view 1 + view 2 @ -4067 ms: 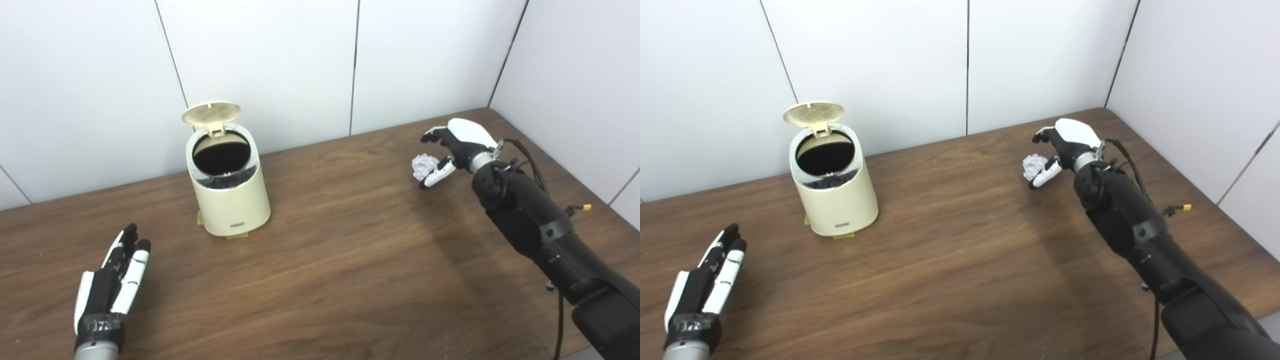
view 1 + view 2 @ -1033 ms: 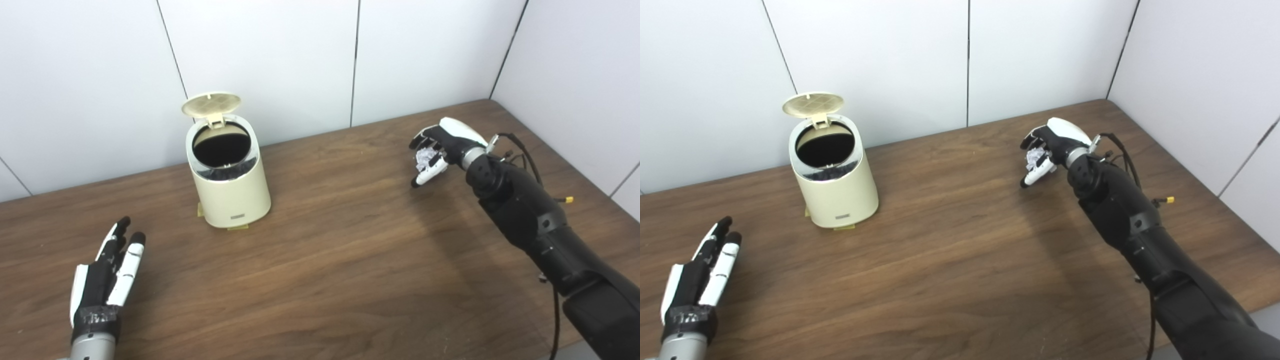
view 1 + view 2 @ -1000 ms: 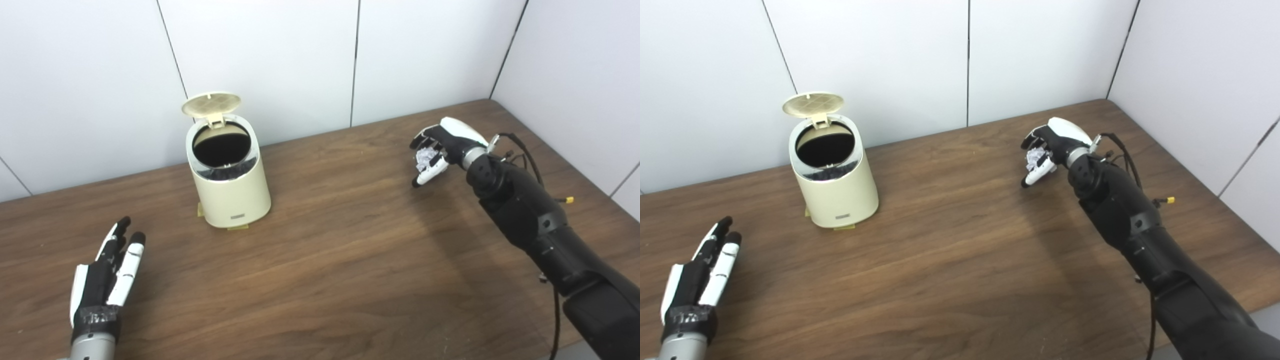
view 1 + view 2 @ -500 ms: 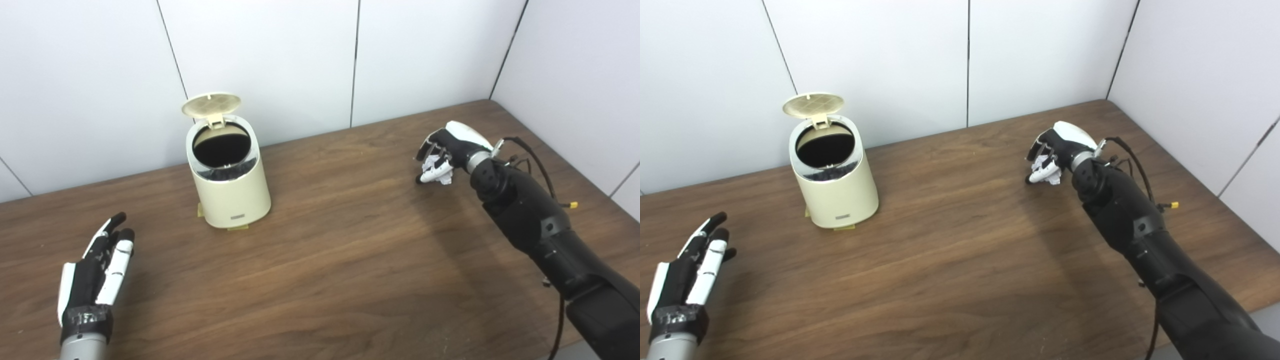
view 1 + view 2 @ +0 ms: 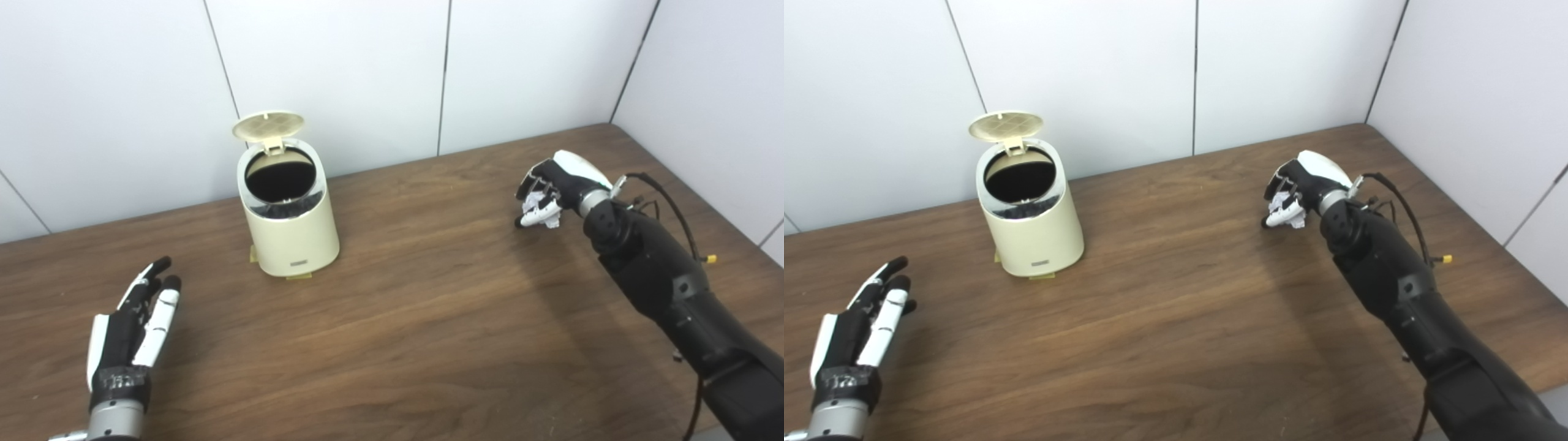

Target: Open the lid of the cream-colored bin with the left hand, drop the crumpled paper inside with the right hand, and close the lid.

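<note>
The cream-colored bin [image 5: 290, 233] stands at the back left of the wooden table [image 5: 416, 318]. Its round lid [image 5: 267, 125] is tipped up behind the dark opening. My right hand [image 5: 551, 187] is at the far right of the table, curled shut on the crumpled white paper [image 5: 539, 205], which shows between the fingers. My left hand [image 5: 131, 327] is held above the table at the near left with its fingers straight and apart, holding nothing. It is well in front of and to the left of the bin.
White wall panels [image 5: 367, 73] close off the back and the right side, meeting at the far right corner. A black cable [image 5: 664, 193] with a yellow connector trails along my right forearm.
My right hand has closed around the paper, which a second ago sat loosely between spread fingers. The left hand shifted slightly. The camera has turned a little, so the whole picture has shifted to the right.
</note>
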Motion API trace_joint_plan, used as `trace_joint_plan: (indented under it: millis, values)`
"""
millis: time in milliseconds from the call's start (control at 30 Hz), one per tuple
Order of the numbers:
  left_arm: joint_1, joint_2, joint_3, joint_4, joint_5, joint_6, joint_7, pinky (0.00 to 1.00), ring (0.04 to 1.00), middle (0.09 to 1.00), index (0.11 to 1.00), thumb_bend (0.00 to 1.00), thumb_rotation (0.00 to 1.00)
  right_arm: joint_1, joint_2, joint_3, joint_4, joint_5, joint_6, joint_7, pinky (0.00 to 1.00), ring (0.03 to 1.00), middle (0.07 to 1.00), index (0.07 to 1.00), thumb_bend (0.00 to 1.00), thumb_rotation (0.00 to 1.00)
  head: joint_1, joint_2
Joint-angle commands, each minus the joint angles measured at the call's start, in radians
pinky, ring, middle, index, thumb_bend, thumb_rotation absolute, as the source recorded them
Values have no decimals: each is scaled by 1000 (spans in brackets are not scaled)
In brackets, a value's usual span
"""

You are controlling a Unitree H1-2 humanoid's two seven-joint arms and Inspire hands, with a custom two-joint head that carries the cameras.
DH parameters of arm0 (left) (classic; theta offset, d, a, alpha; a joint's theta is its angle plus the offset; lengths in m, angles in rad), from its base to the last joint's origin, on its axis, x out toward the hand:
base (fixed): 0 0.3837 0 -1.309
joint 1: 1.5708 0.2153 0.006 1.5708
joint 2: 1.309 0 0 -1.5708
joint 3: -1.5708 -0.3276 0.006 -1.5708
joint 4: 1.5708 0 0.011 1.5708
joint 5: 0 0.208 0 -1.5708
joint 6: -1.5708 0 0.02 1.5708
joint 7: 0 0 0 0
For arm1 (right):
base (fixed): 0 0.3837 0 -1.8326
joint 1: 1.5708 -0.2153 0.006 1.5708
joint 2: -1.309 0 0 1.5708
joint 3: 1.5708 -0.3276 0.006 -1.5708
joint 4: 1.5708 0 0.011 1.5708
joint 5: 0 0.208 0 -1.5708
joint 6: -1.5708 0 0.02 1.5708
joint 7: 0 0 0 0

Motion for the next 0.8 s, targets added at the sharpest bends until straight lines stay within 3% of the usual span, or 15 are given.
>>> trace_joint_plan:
  millis: [0,200,467,633,767]
  values:
    - [-26,4,-5,-20,13,-35,12,828,956,987,902,588,740,-38,-13,-26,-69,0,-57,-50,290,412,520,533,492,0,6,-3]
    - [-17,8,-5,-28,17,-29,11,856,957,973,927,590,738,-40,21,-19,-198,-50,-21,-67,342,395,502,515,498,0,21,-10]
    - [7,-3,1,-57,32,21,23,951,967,946,927,603,772,-50,63,-27,-336,-51,-77,-82,405,394,503,508,501,0,72,-10]
    - [29,-33,6,-39,14,8,28,897,941,928,930,594,737,-69,78,-20,-386,-66,-110,-80,358,395,505,495,500,0,119,-11]
    - [50,-45,-3,-39,21,-3,39,891,936,928,928,602,728,-101,123,-13,-442,-71,-115,-75,340,398,503,495,500,0,147,-14]
